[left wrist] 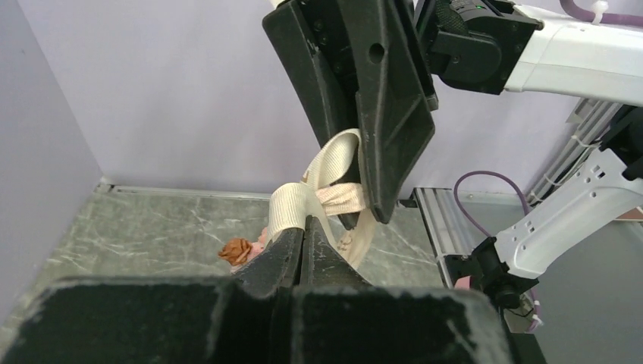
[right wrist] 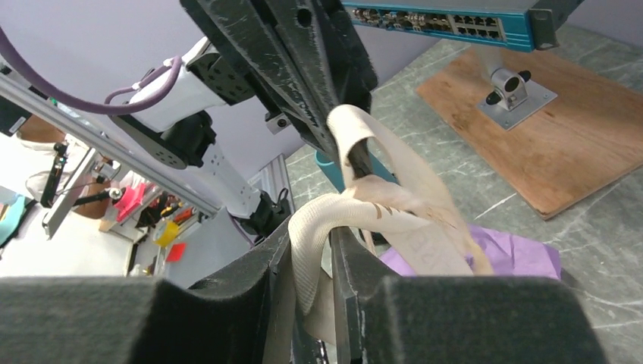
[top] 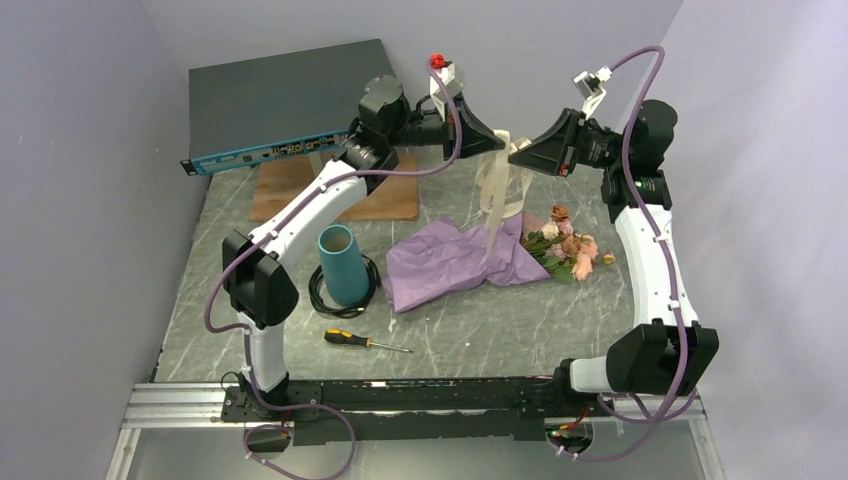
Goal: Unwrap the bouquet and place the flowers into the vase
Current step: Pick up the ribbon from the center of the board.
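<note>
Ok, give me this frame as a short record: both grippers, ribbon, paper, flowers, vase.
left gripper: raised, shut on the ribbon
right gripper: raised, facing the left one, jaws slightly apart with the ribbon between them
ribbon: hangs from the grippers down to the paper
paper: spread loose on the table
flowers: lying at the paper's right edge
vase: upright, left of the paper, no flowers in it

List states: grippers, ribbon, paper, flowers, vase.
left gripper, shut on ribbon
right gripper, slightly open, ribbon lying between its fingers
ribbon, held up, loops hanging toward paper
paper, spread open, lying flat
flowers, lying at paper's right end
vase, upright, empty
</note>
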`<state>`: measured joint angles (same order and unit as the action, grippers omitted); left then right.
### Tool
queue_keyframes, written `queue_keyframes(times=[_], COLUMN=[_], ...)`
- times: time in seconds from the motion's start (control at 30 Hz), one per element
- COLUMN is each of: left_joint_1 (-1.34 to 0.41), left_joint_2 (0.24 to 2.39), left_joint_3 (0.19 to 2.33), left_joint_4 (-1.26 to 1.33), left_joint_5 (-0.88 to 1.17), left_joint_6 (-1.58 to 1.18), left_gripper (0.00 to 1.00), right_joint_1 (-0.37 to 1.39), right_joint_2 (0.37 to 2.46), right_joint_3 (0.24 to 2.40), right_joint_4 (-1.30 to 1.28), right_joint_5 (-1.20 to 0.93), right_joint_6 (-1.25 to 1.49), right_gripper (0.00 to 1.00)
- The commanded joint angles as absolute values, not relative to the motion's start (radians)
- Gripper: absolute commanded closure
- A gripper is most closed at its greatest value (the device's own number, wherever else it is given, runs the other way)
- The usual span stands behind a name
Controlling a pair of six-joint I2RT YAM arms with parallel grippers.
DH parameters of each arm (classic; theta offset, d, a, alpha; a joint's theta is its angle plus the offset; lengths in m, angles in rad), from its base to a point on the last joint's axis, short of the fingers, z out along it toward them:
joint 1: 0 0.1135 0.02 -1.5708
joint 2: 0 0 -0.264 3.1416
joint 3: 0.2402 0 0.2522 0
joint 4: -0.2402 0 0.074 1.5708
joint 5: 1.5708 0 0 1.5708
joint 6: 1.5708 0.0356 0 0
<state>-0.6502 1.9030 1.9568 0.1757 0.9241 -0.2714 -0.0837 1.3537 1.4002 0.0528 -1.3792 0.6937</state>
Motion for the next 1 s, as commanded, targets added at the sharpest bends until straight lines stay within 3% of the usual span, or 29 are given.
queue_keyframes(times=[0.0,0.47,0.7,0.97], left_joint_1=[-0.652,-0.653,-0.646,-0.646], left_joint_2=[1.914,1.911,1.891,1.938], left_joint_3=[2.027,2.035,2.023,2.058], left_joint_4=[0.251,0.341,0.316,0.334], left_joint_5=[0.960,1.021,1.043,1.034], left_joint_6=[-0.374,-0.478,-0.474,-0.533], left_gripper=[1.00,1.00,1.00,1.00], right_joint_1=[-0.050,-0.037,-0.052,-0.030], right_joint_2=[1.347,1.358,1.353,1.343], right_joint_3=[1.408,1.440,1.435,1.389], right_joint_4=[0.057,-0.128,-0.103,0.143], right_joint_5=[-1.388,-1.305,-1.293,-1.359], right_joint_6=[0.653,0.482,0.505,0.702], right_gripper=[0.75,0.73,0.71,0.61])
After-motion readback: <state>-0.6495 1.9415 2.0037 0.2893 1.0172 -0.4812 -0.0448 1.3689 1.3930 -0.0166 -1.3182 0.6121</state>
